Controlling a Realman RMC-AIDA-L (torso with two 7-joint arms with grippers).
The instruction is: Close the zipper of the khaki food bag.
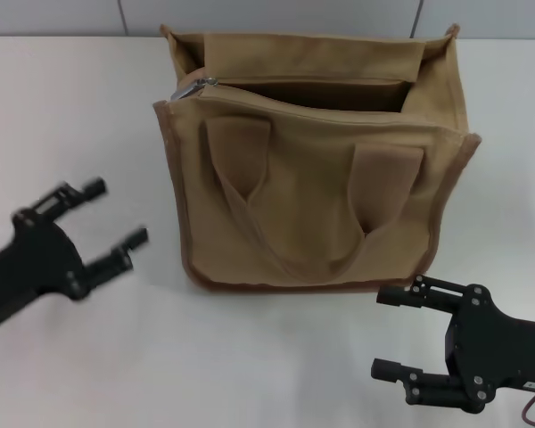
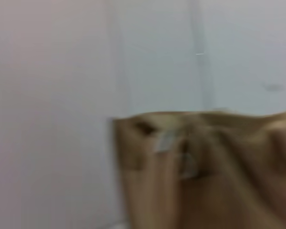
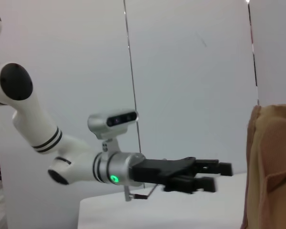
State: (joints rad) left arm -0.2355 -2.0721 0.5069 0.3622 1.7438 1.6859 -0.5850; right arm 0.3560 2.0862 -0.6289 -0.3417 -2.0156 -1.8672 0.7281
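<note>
The khaki food bag [image 1: 316, 169] stands on the white table, handles hanging down its front. Its top is open; the zipper [image 1: 303, 94] runs along the top edge with its silver pull tab [image 1: 193, 87] at the bag's left end. The bag also shows blurred in the left wrist view [image 2: 205, 167] and at the edge of the right wrist view [image 3: 271, 167]. My left gripper [image 1: 116, 214] is open, to the left of the bag and apart from it. My right gripper [image 1: 397, 332] is open and empty, in front of the bag's right corner.
The white table [image 1: 71, 107] stretches to the left of the bag and in front of it. A grey panelled wall [image 1: 276, 13] rises right behind the bag. My left arm shows in the right wrist view [image 3: 109, 167].
</note>
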